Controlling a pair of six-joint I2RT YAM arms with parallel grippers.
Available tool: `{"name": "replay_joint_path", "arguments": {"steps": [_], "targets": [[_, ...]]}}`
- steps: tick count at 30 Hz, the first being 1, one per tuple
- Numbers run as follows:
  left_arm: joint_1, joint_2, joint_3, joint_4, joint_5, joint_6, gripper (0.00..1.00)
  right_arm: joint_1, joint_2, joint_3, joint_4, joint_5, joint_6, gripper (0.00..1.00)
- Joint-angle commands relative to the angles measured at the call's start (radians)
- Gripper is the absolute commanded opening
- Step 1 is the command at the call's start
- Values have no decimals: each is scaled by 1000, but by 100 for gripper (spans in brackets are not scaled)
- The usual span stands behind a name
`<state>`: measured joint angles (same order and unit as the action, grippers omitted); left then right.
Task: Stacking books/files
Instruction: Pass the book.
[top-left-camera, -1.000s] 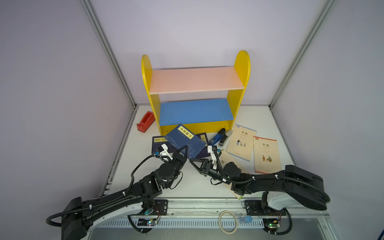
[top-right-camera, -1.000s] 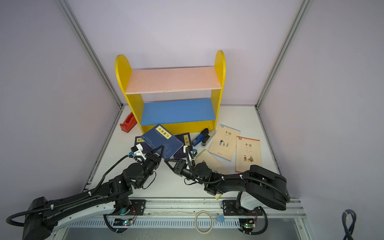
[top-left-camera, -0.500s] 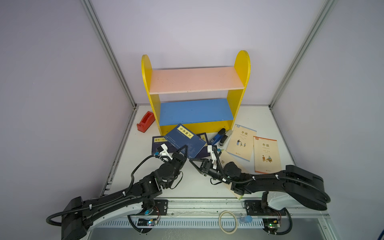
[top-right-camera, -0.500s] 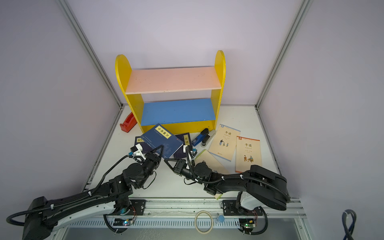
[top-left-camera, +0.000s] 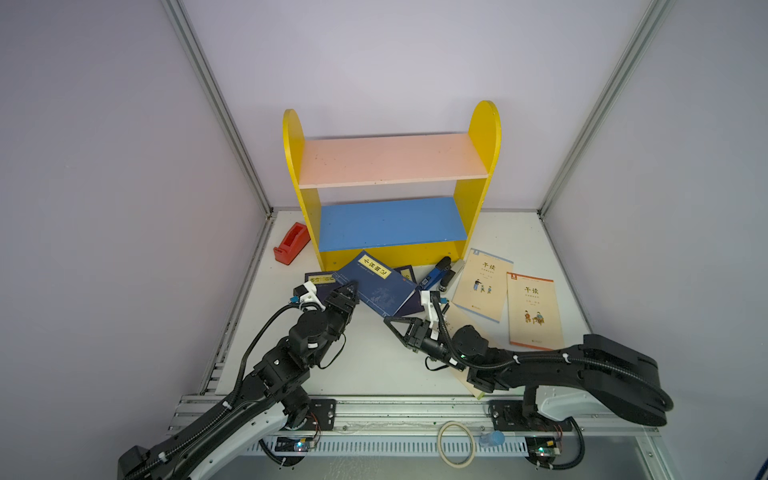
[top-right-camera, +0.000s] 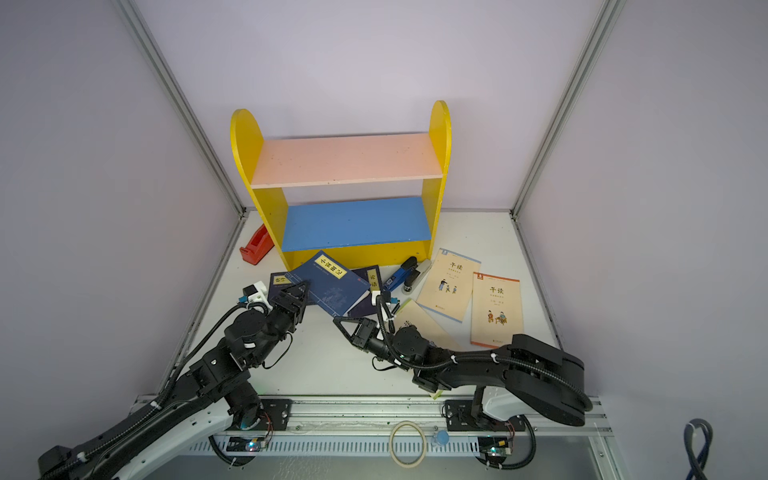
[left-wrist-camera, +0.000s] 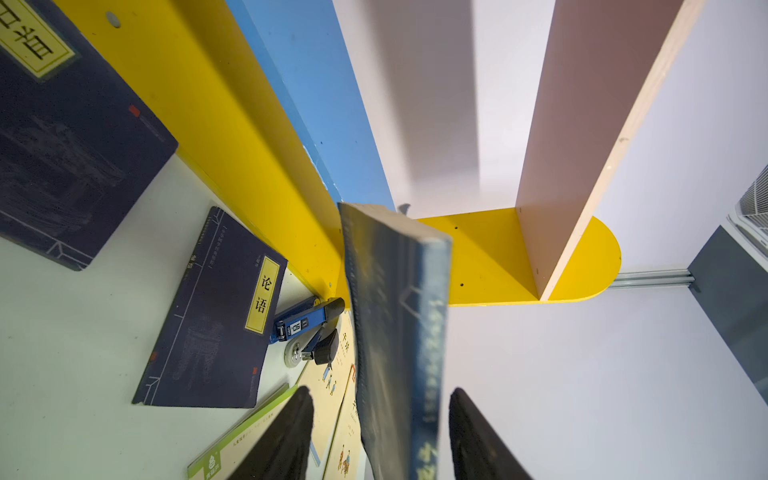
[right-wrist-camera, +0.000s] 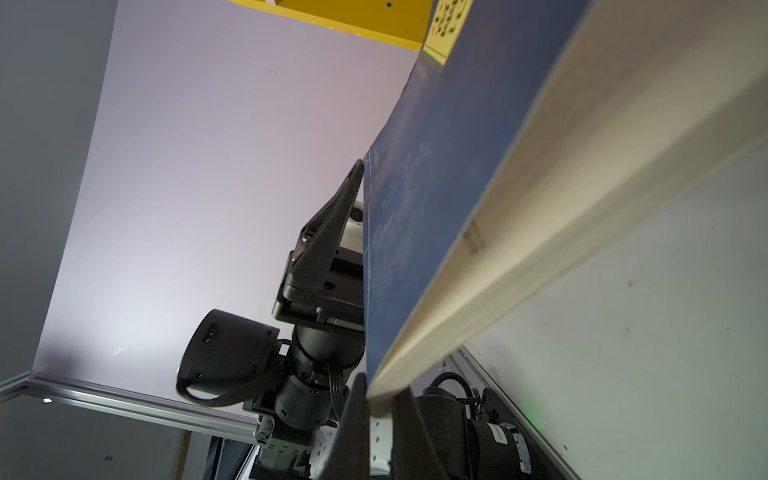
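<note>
Navy book (top-left-camera: 376, 286): paper, the cover smooth with a faint sheen, its page block (right-wrist-camera: 582, 166) matt and cream. Cream books (top-left-camera: 482, 284): paper covers, matt. Shelf (top-left-camera: 390, 160): painted wood, the pink and blue boards matt, the yellow sides smooth; the pink board's cut edge (left-wrist-camera: 619, 149) shows bare pale wood. Table (top-left-camera: 374, 365): white, smooth, matt, lightly scuffed. Stapler (top-left-camera: 434, 276): blue and black plastic with a bright metal part. Tape dispenser (top-left-camera: 291, 248): red plastic, smooth. Arms (top-left-camera: 540, 365): matt black casings. Frame rails (top-left-camera: 218, 108): pale metal with a dull sheen. Walls (top-left-camera: 104, 166): plain, matt.

Left pincer (left-wrist-camera: 380, 392) parted, right pincer (right-wrist-camera: 380, 384) clamped tight, both arms held well above the table
</note>
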<state>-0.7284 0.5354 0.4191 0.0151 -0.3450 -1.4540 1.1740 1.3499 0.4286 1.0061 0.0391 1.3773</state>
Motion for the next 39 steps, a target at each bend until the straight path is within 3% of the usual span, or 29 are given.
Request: {"name": "replay_joint_path", "arguments": {"steps": [1, 7, 14, 17, 18, 20, 21, 23, 27, 29, 34, 39], "targets": [[56, -43, 5, -40, 109, 18, 56, 10, -30, 9, 5, 17, -44, 0], [141, -71, 33, -65, 212, 43, 56, 29, -45, 21, -19, 23, -63, 0], [176, -66, 57, -63, 253, 53, 47, 43, -13, 48, -22, 10, -65, 0], [179, -60, 64, -66, 260, 53, 33, 44, -2, 59, -17, -3, -68, 0], [179, -58, 64, -71, 259, 48, 26, 44, 0, 59, -18, -3, -71, 0], [180, -61, 58, -86, 251, 26, 2, 46, 0, 56, -20, 6, -72, 0], [179, -68, 43, -64, 245, 23, 0, 46, -3, 54, -20, 11, -77, 0], [176, -93, 1, -11, 231, 5, 0, 45, -17, 51, -31, 24, -85, 0], [166, -156, -63, 32, 185, -11, 0, 44, -80, 44, -175, 131, -60, 32], [163, -186, -68, 18, 166, -6, 0, 45, -107, 51, -230, 173, -50, 38], [144, -259, -84, -15, 109, 1, 0, 46, -122, 95, -270, 175, -60, 36], [136, -291, -87, -15, 81, 14, 0, 46, -38, 121, -230, 141, -1, 31]]}}
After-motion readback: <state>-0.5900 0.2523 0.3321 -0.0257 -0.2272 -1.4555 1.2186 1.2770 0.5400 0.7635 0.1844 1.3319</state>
